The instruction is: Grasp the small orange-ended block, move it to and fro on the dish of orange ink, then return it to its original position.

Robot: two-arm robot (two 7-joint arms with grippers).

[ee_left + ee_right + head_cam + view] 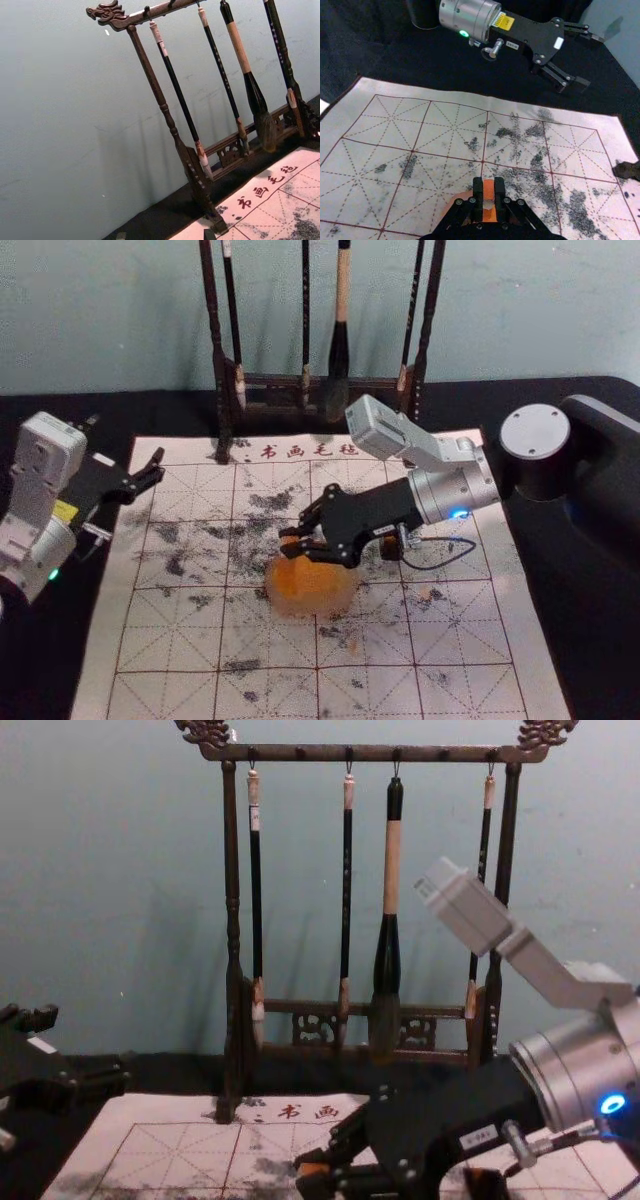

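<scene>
In the head view, my right gripper (291,541) is over the far left part of the round dish of orange ink (312,592). Its fingers are closed on the small orange-ended block (488,190), which stands between the tips of the right gripper (489,198) in the right wrist view. The block's orange end (311,1170) also shows in the chest view. Whether the block touches the ink cannot be told. My left gripper (124,442) is parked at the left edge of the mat, open and empty; its tips also show in the left wrist view, the left gripper (165,235) spread wide.
A gridded mat (170,645) with grey smudges covers the table's middle. At its far edge stands a dark wooden rack (231,920) with several hanging brushes, the large brush (390,870) among them. A small dark object (390,548) lies partly hidden beneath my right gripper.
</scene>
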